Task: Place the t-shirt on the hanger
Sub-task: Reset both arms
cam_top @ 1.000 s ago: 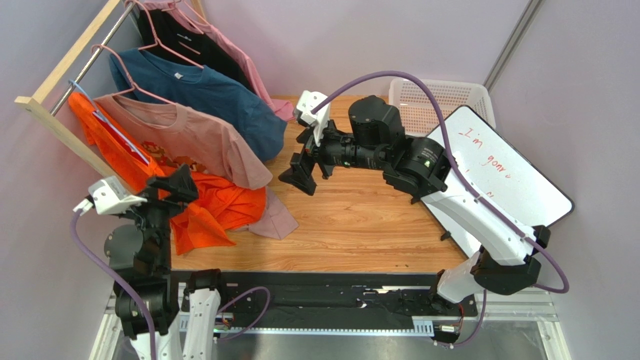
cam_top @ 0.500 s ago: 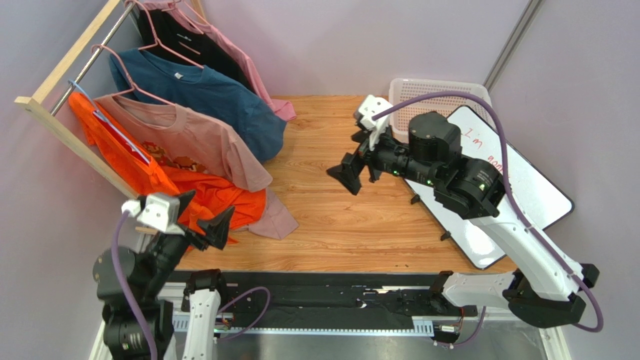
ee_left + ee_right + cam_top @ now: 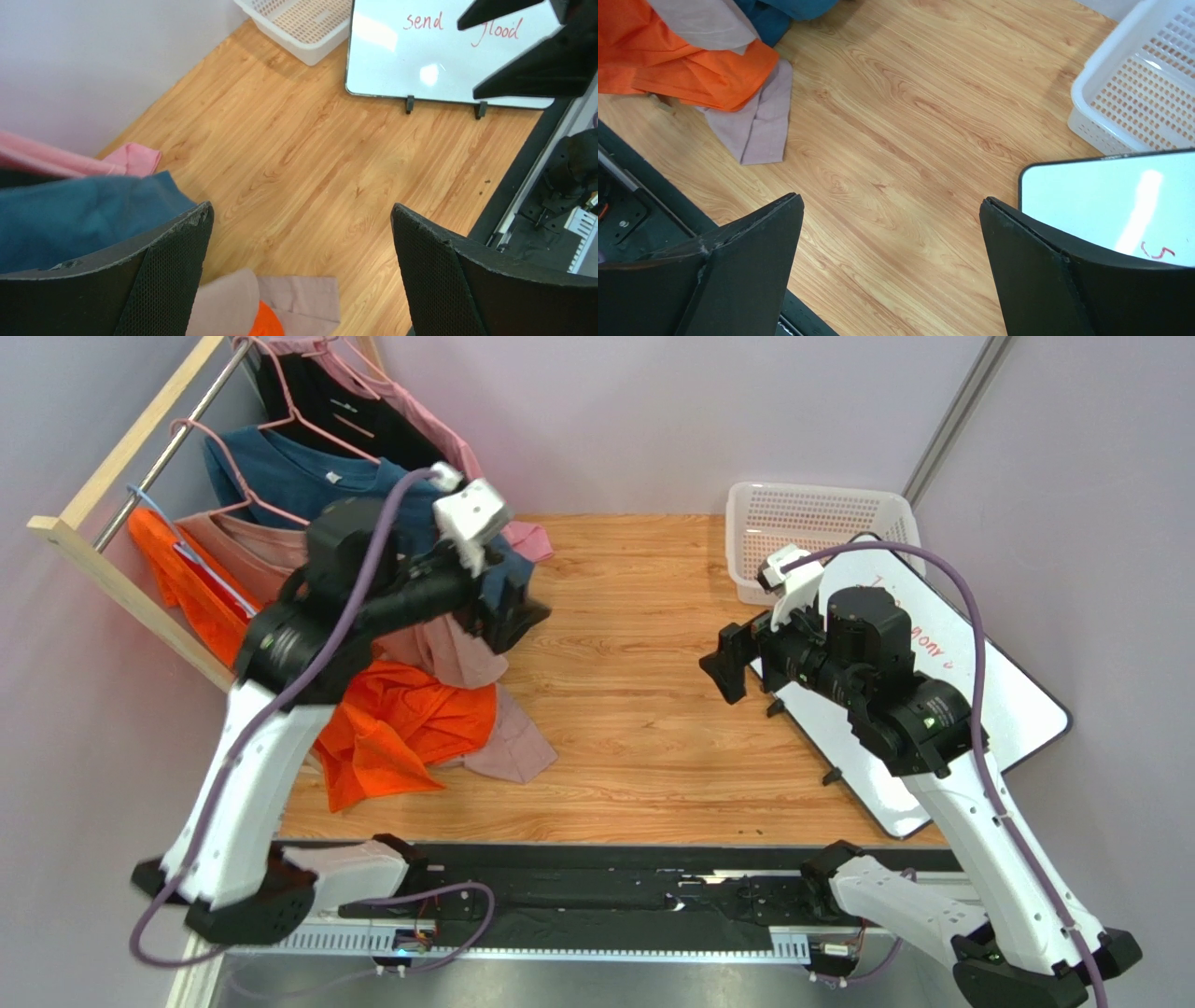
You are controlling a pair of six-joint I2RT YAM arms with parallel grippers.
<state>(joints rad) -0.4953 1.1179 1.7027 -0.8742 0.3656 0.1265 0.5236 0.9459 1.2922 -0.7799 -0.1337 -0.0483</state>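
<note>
The orange t-shirt [image 3: 386, 728] hangs from the rack at the left, on the light-blue hanger [image 3: 145, 504]. Its lower part is heaped on the table. It also shows in the right wrist view [image 3: 682, 66], and a corner shows in the left wrist view [image 3: 267, 323]. My left gripper [image 3: 514, 620] is open and empty, raised over the hanging shirts' right edge [image 3: 302, 210]. My right gripper [image 3: 730, 661] is open and empty above the table's right half, near the whiteboard [image 3: 889, 203]. My left arm hides part of the hanger.
A dusty-pink shirt [image 3: 449, 651] and a dark teal shirt [image 3: 274, 469] hang on pink hangers on the wooden rack [image 3: 105, 476]. A white basket [image 3: 821, 518] stands at the back right. A whiteboard [image 3: 982, 686] leans at the right.
My left arm has swung up from the near-left edge to over the hanging shirts. My right gripper has drawn back to the right, towards the whiteboard.
</note>
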